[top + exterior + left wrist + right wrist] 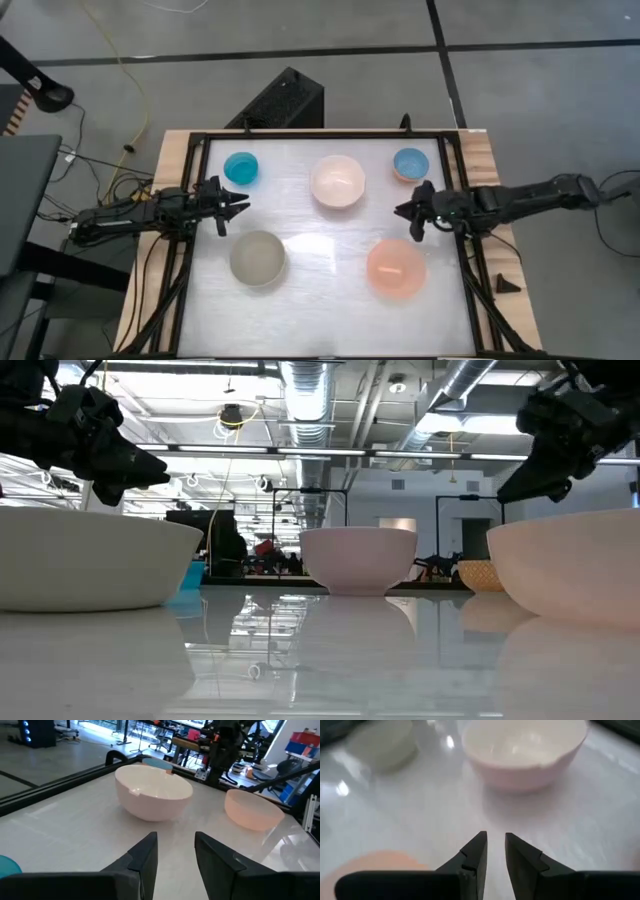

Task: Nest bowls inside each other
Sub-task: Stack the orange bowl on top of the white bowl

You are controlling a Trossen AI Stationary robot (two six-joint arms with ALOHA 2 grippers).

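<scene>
Five bowls stand apart, each on its base, on the white table. The cyan-blue bowl (241, 167) is at the far left, the cream-white bowl (337, 181) at the far middle and the light blue bowl (410, 164) at the far right. The grey-beige bowl (258, 258) is near left and the salmon-orange bowl (396, 268) near right. My left gripper (240, 205) hovers open at the left edge, between the cyan and grey bowls, pointing at the cream bowl (152, 792). My right gripper (402, 211) hovers at the right edge, narrowly open, with nothing between its fingers (479, 847).
A black frame rail (320, 134) runs around the tabletop. A black box (285, 100) stands past the far edge. A small black piece (507, 284) lies on the wooden strip at the right. The table's middle between the bowls is bare.
</scene>
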